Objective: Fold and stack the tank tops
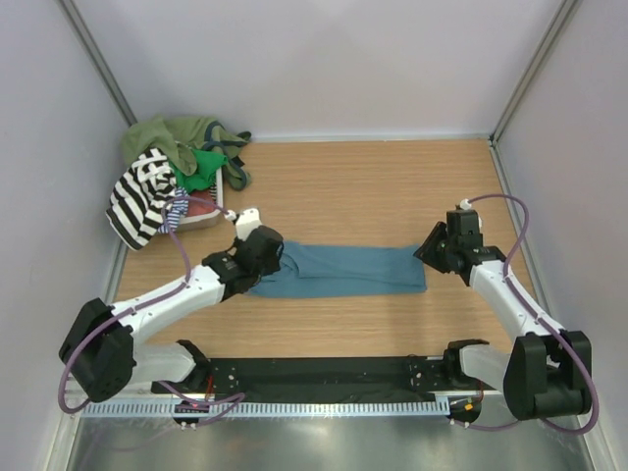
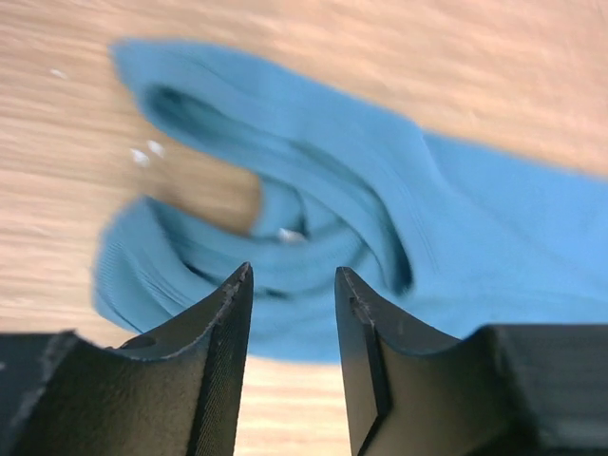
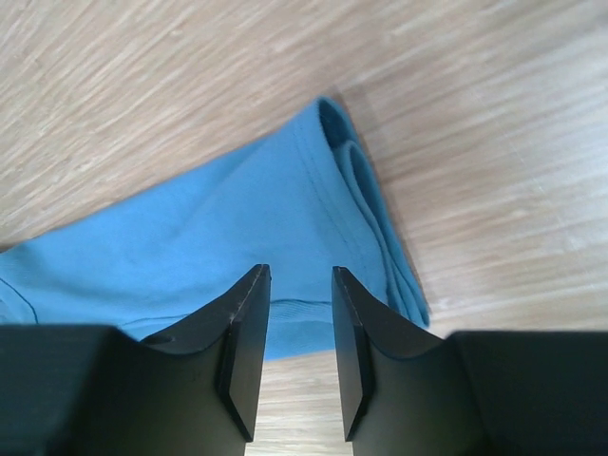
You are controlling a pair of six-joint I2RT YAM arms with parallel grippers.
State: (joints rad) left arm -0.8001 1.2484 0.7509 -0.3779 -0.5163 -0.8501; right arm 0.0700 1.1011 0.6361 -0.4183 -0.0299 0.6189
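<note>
Clothes heap [image 1: 169, 182] blocks the table's [image 1: 392, 186] far-left corner.

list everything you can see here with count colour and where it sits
teal-blue cloth tank top: one, teal-blue, folded into a long strip mid-table, between the two grippers
black-and-white striped cloth top: one, black and white, far left of the table
olive cloth top: one, olive, far-left corner, behind the striped top
bright green cloth top: one, green, between the olive and striped tops, partly covered
wooden table: one, light brown, under everything
left gripper: one, black, open above the strap end of the teal top
right gripper: one, black, open above its other end
</note>
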